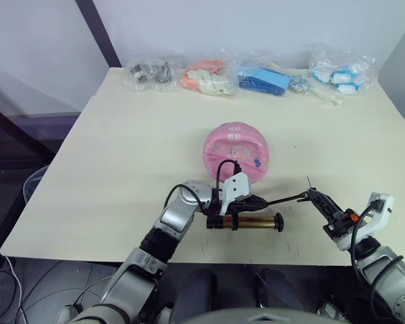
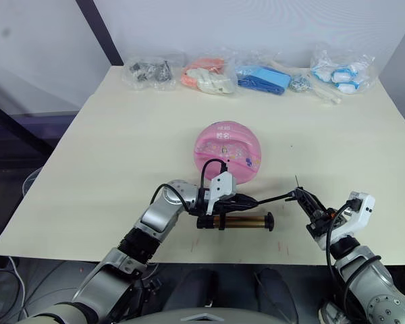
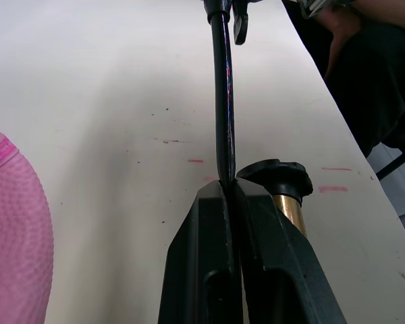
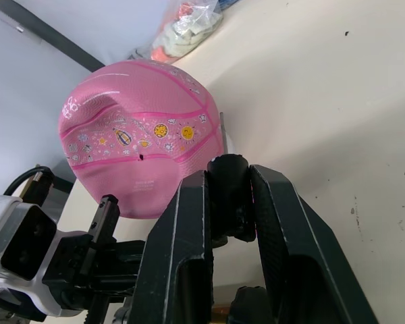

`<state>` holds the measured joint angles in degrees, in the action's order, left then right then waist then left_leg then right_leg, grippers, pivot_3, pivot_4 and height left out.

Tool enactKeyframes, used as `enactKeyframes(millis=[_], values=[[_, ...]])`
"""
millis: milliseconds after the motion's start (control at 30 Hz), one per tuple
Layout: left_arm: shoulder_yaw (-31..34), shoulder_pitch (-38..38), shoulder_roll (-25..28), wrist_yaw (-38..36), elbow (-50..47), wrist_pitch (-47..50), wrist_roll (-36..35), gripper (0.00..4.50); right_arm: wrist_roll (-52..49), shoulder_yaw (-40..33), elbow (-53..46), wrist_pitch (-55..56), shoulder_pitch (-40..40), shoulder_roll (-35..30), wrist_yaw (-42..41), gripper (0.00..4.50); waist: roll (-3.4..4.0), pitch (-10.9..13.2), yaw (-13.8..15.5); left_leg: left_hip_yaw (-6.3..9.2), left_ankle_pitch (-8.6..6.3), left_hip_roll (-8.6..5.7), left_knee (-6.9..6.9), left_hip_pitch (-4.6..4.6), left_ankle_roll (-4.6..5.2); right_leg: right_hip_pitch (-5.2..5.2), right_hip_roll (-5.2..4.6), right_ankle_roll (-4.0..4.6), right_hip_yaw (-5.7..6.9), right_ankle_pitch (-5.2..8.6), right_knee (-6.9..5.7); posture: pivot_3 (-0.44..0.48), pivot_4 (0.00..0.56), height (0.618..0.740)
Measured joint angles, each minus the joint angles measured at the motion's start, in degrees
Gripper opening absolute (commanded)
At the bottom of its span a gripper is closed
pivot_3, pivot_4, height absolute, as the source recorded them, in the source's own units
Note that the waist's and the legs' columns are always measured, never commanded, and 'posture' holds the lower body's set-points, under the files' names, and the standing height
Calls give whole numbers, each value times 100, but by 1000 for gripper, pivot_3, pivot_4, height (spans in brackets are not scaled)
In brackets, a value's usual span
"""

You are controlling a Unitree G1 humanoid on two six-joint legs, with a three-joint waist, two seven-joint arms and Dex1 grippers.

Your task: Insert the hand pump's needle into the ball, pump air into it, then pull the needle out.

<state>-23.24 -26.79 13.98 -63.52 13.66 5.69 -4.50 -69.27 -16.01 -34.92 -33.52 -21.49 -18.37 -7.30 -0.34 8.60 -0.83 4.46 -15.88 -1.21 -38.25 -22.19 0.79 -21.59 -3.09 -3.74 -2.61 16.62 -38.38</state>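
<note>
Left gripper [image 1: 262, 200] jaws together on thin black hose [image 1: 283, 198], hand pump [image 1: 246, 222] lying on counter [image 1: 121, 155] just below. Right gripper [image 1: 317, 200] jaws clamped on needle [image 1: 309, 181] fitting, lower right. We see ball [image 1: 235, 151] mid-frame, above pump. Clear bags [image 1: 209, 76] of small items along upper edge.

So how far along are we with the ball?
Both grasps look done: the left gripper is shut on the hose beside the hand pump, the right gripper on the needle's fitting. The needle is still clear of the ball; inserting, pumping and pulling out all remain.
</note>
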Motion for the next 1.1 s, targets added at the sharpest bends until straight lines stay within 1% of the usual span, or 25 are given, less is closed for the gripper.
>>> enactKeyframes(millis=[867,900,933,1000,1067,1100], values=[[-1,-4,6,-68,62,-98,-13,0,-43,1,0,0,-13,-64,-59,310,0,0,1,0,0,0,0,0,0,0,0,0,0,0,0,0,150,740],[0,-4,9,-101,62,-97,-18,565,-41,1,0,0,-13,-80,-76,310,0,0,1,0,0,0,0,0,0,0,0,0,0,0,0,0,150,740],[2,-4,11,-112,62,-96,-23,878,-40,1,0,0,-13,-102,-95,310,0,0,1,0,0,0,0,0,0,0,0,0,0,0,0,0,150,740],[16,-4,17,-112,51,-97,-27,1687,-17,1,0,0,-13,-154,-116,310,0,0,1,0,0,0,0,0,0,0,0,0,0,0,0,0,150,740],[18,-4,43,-115,33,-96,-30,2746,1,0,0,0,-13,-193,-122,310,0,0,1,0,0,0,0,0,0,0,0,0,0,0,0,0,150,740],[19,-4,60,-121,10,-95,-35,3151,1,-3,0,0,-13,-206,-126,310,0,0,0,0,0,0,0,0,0,0,0,0,0,0,0,0,150,740]])
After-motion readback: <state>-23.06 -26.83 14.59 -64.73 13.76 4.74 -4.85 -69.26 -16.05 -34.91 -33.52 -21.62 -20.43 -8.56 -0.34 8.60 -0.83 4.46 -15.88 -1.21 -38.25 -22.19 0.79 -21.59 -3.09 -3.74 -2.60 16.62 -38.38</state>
